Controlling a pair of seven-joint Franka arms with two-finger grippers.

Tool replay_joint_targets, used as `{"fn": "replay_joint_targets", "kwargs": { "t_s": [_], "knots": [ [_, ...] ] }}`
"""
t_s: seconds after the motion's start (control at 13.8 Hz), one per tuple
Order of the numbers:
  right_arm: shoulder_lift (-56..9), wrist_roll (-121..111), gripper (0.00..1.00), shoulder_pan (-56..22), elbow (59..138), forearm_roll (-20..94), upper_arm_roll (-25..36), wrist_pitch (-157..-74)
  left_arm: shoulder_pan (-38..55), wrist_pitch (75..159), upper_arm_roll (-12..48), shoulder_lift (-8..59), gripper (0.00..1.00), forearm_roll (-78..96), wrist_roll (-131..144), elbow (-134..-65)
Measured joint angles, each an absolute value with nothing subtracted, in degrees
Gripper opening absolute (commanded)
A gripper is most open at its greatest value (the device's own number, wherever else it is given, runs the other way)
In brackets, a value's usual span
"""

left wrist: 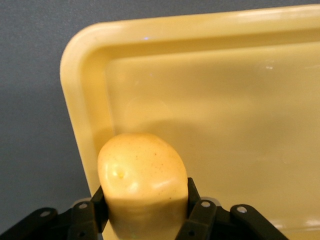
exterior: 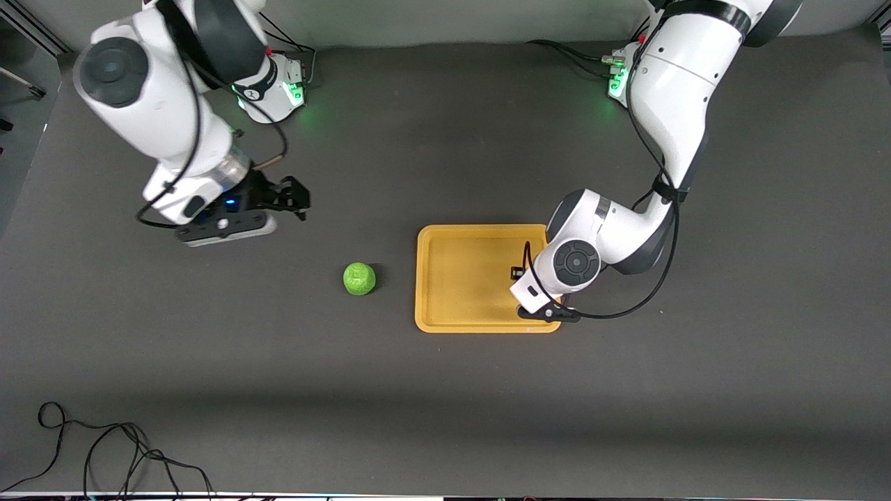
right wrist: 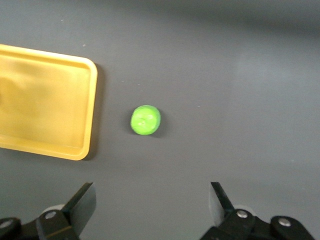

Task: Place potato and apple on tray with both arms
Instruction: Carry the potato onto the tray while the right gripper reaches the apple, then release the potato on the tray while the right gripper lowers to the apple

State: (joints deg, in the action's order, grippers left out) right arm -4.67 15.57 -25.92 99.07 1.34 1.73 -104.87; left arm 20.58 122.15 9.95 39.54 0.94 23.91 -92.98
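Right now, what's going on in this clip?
The left gripper is shut on the potato and holds it over the tray, about midway along the edge on the left arm's side. The apple sits on the table beside the tray, toward the right arm's end, not yet picked up. The right gripper hangs over the table with jaws open, the apple in its wrist view.

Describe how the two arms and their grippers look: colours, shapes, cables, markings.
Both arms are glossy white, rounded, jointed tubes with dark grey round joint caps and black bands. Thin black cables loop along each. Their bases glow green. The left gripper has black fingers with small silver screws; the right gripper is black too, mounted under a grey wrist block showing a small blue light.
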Motion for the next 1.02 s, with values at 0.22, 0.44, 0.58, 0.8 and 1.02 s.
{"fn": "replay_joint_targets", "kwargs": {
  "t_s": [0.22,0.44,0.58,0.8,1.02],
  "knots": [
    [-4.94,15.69,1.00,-26.45,104.63,1.65,1.82,-112.16,20.59,122.15,9.94,39.86,0.82,-0.63,24.10,-92.98],
    [-5.62,15.69,1.00,-26.46,113.71,1.75,1.95,-123.90,20.62,122.14,9.94,39.86,0.96,-2.00,24.28,-92.86],
    [-7.57,15.72,1.00,-27.34,118.17,1.82,1.92,-130.42,20.64,122.13,9.94,39.84,0.99,-2.36,24.33,-92.42],
    [-12.79,17.52,1.00,-28.44,119.61,1.87,1.90,-137.33,20.42,121.96,9.51,38.36,1.00,-2.51,26.02,-90.95],
    [-18.20,17.71,1.00,-28.96,119.75,1.88,1.90,-143.61,17.45,117.34,8.93,31.70,1.00,-2.75,26.68,-89.66]
  ]
}}
